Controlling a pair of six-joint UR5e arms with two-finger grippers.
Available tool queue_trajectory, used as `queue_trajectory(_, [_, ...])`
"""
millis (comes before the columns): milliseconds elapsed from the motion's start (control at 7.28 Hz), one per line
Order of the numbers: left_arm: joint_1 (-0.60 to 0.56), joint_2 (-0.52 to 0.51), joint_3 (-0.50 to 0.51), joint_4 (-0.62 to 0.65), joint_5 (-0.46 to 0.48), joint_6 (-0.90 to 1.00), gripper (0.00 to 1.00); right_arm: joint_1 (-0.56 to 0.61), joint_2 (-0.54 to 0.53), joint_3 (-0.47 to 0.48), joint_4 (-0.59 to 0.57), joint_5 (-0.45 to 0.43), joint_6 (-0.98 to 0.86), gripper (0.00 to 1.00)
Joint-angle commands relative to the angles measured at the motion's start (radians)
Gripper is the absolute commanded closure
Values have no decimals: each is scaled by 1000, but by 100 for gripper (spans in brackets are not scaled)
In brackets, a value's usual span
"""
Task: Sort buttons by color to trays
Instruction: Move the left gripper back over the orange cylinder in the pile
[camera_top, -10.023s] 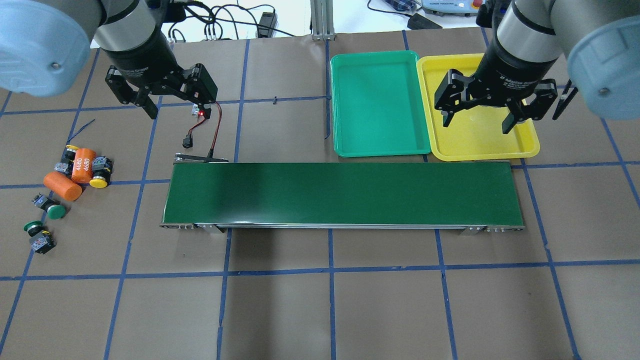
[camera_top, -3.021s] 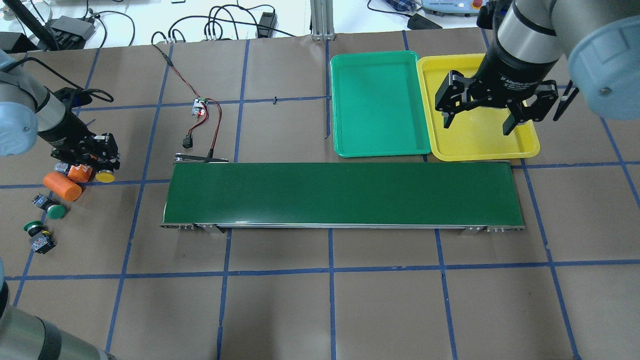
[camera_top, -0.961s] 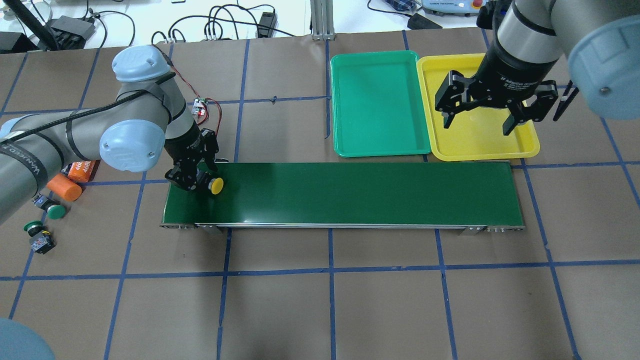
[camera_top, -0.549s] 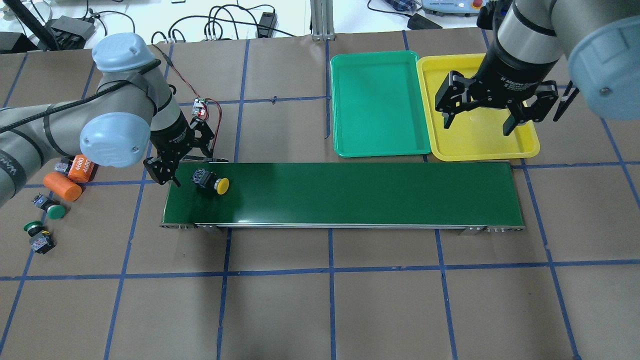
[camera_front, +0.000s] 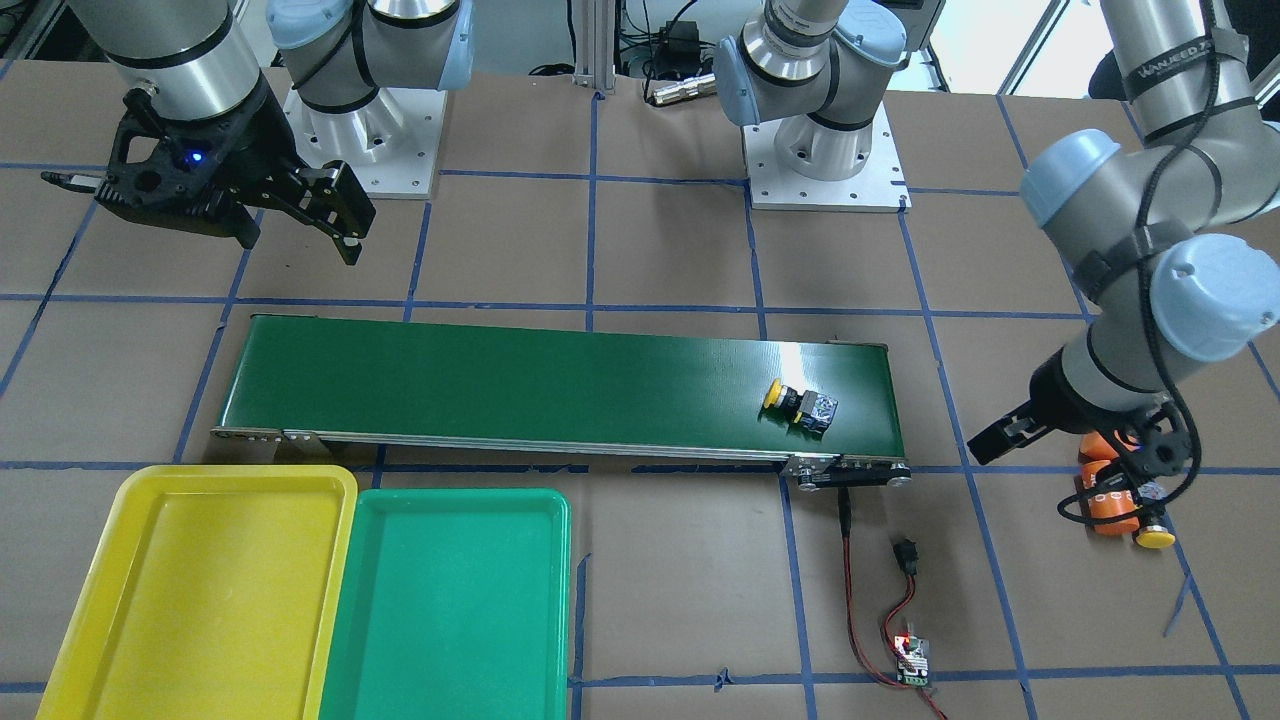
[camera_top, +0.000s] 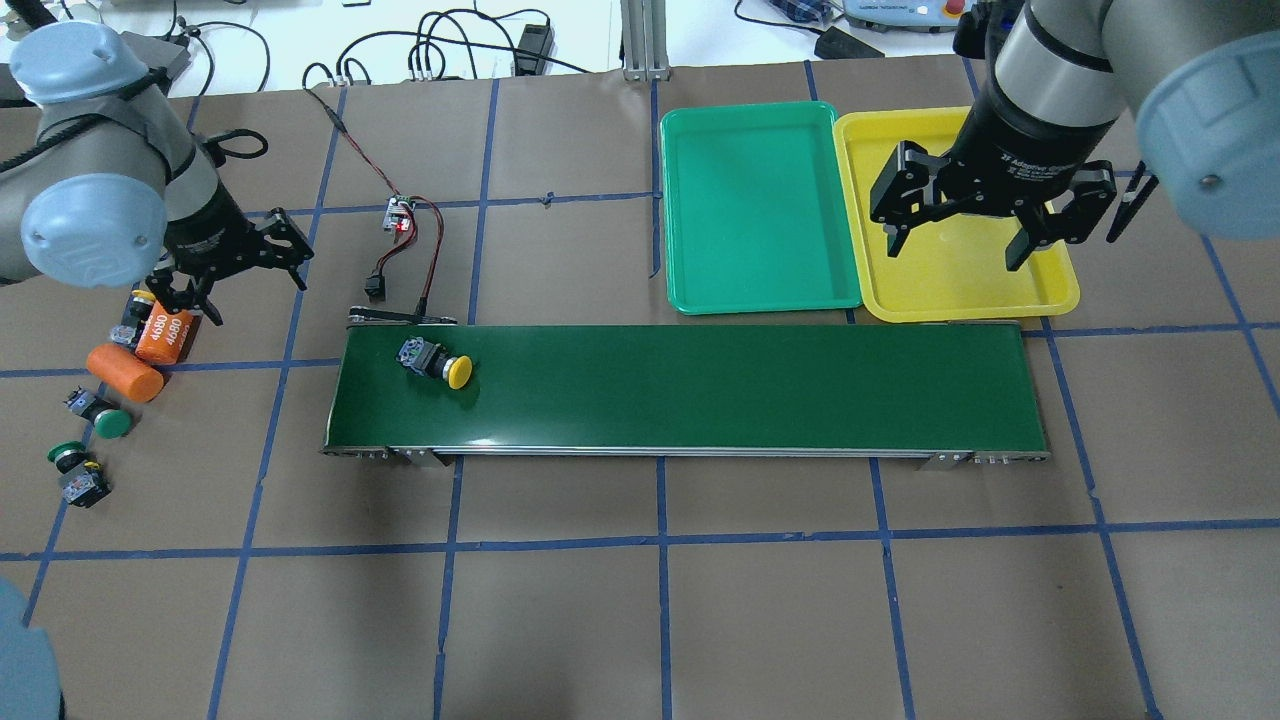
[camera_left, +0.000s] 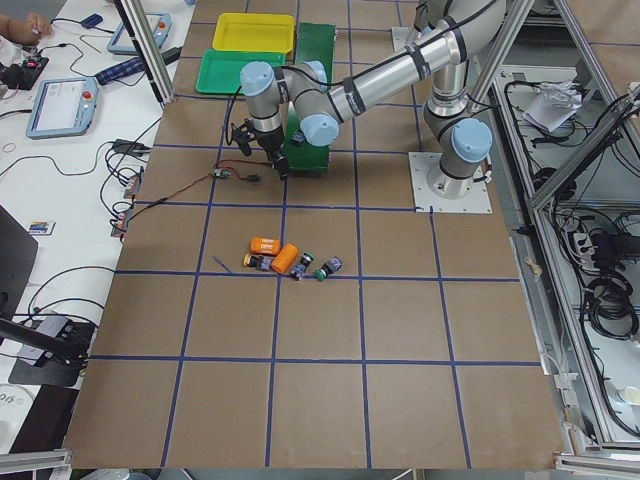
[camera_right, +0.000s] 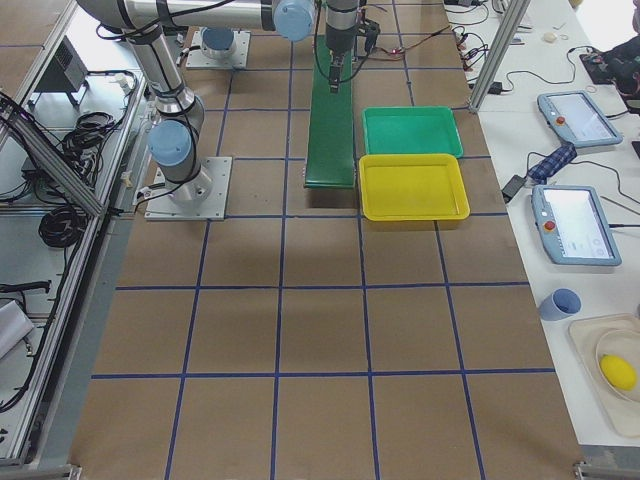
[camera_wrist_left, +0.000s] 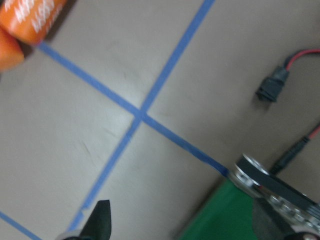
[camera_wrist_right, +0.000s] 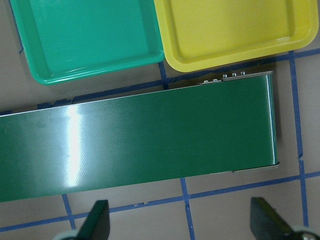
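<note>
One yellow button (camera_top: 443, 366) (camera_front: 797, 402) lies on its side at the left end of the conveyor belt (camera_top: 700, 385), free of both grippers. My left gripper (camera_top: 245, 290) (camera_front: 1080, 455) hangs open and empty over the table beside the pile. Two green buttons (camera_top: 103, 419) (camera_top: 73, 468) lie at the far left. Another yellow button (camera_front: 1155, 537) is tucked by the orange cylinders. The green tray (camera_top: 760, 200) (camera_wrist_right: 90, 40) and yellow tray (camera_top: 950, 290) (camera_wrist_right: 225, 30) hold nothing. My right gripper (camera_top: 950, 250) (camera_front: 300, 238) hovers open over the belt's right end.
Two orange cylinders marked 4680 (camera_top: 165, 335) (camera_front: 1105, 490) lie among the buttons at the left. A small circuit board with red and black wires (camera_top: 400, 215) sits behind the belt's left end. The left wrist view shows the belt's roller end (camera_wrist_left: 270, 190).
My left gripper has let go of the yellow button on the belt and swung back left toward the pile. The button has shifted slightly right. The right arm has not moved.
</note>
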Motion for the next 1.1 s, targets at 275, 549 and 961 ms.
queue_trajectory(275, [153, -195, 156, 24, 3, 760, 0, 0, 0, 0, 0, 0, 0, 0])
queue_trajectory(549, [194, -265, 167, 65, 1, 1007, 0, 0, 0, 0, 0, 0, 0, 0])
queue_trajectory(961, [211, -285, 157, 63, 0, 967, 0, 0, 0, 0, 0, 0, 0, 0])
